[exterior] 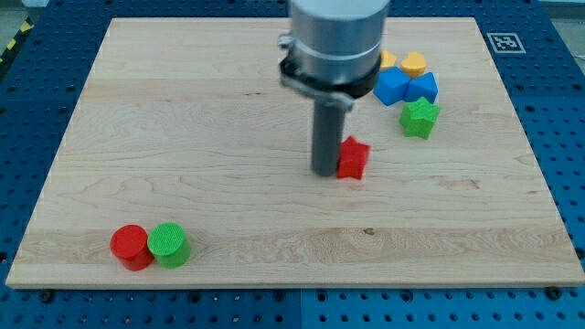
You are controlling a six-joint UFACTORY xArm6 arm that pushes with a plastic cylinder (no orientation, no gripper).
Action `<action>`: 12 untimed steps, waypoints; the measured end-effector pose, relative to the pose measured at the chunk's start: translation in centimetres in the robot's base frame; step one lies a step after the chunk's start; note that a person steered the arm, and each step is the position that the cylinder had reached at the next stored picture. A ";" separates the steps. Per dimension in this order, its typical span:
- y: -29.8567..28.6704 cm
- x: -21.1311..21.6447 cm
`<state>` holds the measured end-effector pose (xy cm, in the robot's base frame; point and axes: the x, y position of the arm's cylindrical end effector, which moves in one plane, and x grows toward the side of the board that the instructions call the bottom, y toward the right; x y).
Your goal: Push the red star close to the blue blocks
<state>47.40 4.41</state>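
Observation:
The red star (354, 157) lies a little right of the board's middle. My tip (326, 172) rests on the board right against the star's left side. Two blue blocks (392, 87) (422, 88) sit side by side near the view's top right, up and to the right of the star. The arm's body hides part of the blocks at the top.
A green star (420, 118) lies just below the blue blocks, between them and the red star. Two yellow blocks (414, 63) (388, 60) sit above the blue ones. A red cylinder (131, 247) and a green cylinder (169, 244) stand at the bottom left. The wooden board (183, 137) ends in blue pegboard.

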 end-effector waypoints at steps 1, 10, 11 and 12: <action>0.3 -0.5; 2.8 -1.9; 2.8 -3.0; 0.6 -3.0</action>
<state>44.36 5.00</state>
